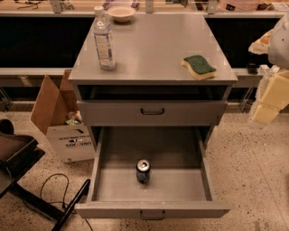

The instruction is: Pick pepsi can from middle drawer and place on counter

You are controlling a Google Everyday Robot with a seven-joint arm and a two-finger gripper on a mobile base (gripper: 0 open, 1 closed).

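The pepsi can [143, 171], dark blue with a silver top, stands upright near the front middle of the middle drawer [176, 186], which is pulled wide open. The counter [153, 49] is the flat grey cabinet top above it. My gripper [269, 97] shows as a pale cream shape at the right edge, to the right of the cabinet at about counter height. It is well away from the can and holds nothing that I can see.
A clear water bottle [104, 40] stands at the counter's left. A green and yellow sponge [198, 66] lies at its right front, and a bowl [121, 13] at the back. The upper drawer front [152, 112] is shut. A cardboard box [67, 131] and a dark chair base [18, 158] are on the left floor.
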